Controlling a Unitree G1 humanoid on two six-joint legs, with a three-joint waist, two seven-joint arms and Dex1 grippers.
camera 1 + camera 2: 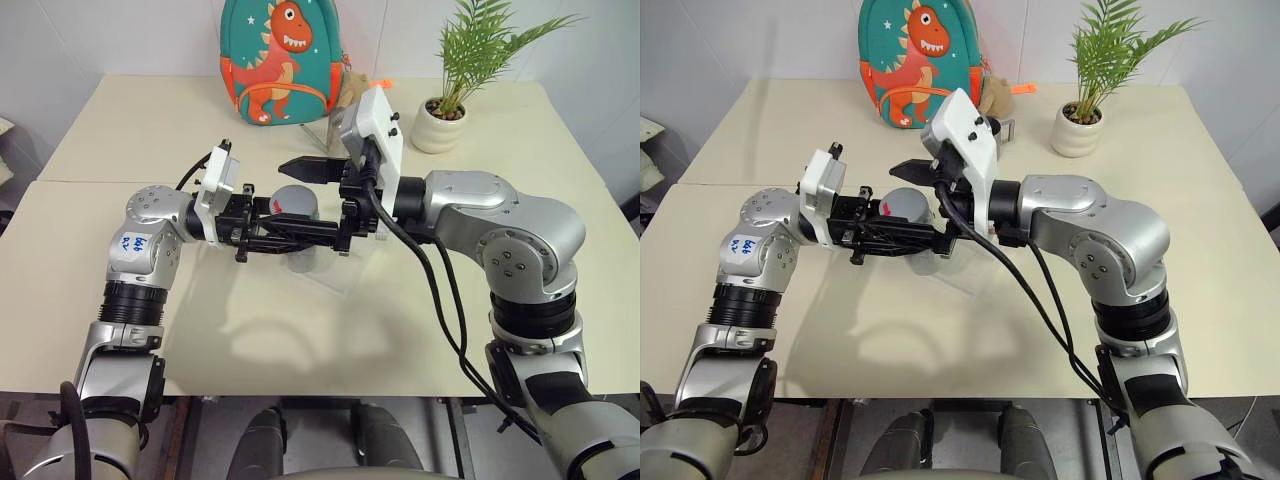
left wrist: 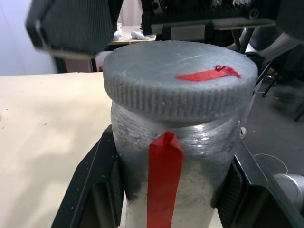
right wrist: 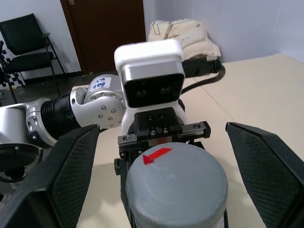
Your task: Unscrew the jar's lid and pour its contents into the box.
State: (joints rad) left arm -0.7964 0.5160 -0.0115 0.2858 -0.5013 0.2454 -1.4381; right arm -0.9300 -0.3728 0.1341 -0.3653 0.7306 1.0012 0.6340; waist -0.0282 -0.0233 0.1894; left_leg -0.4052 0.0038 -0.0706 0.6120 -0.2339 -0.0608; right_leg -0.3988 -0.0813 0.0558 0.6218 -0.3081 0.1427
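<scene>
Beige table [image 1: 300, 340]: left fingers [image 2: 102, 190] clamp jar [image 2: 180, 156]; right fingers [image 3: 266, 166] spread.

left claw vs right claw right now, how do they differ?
The left claw is shut on the jar, one finger on each side of its body below the lid; the right claw is open and holds nothing. The left claw's fingers touch the jar; the right claw's fingers stand wide apart on either side of the lid, clear of it. Both have black ribbed fingers and point level toward each other over the table.
</scene>
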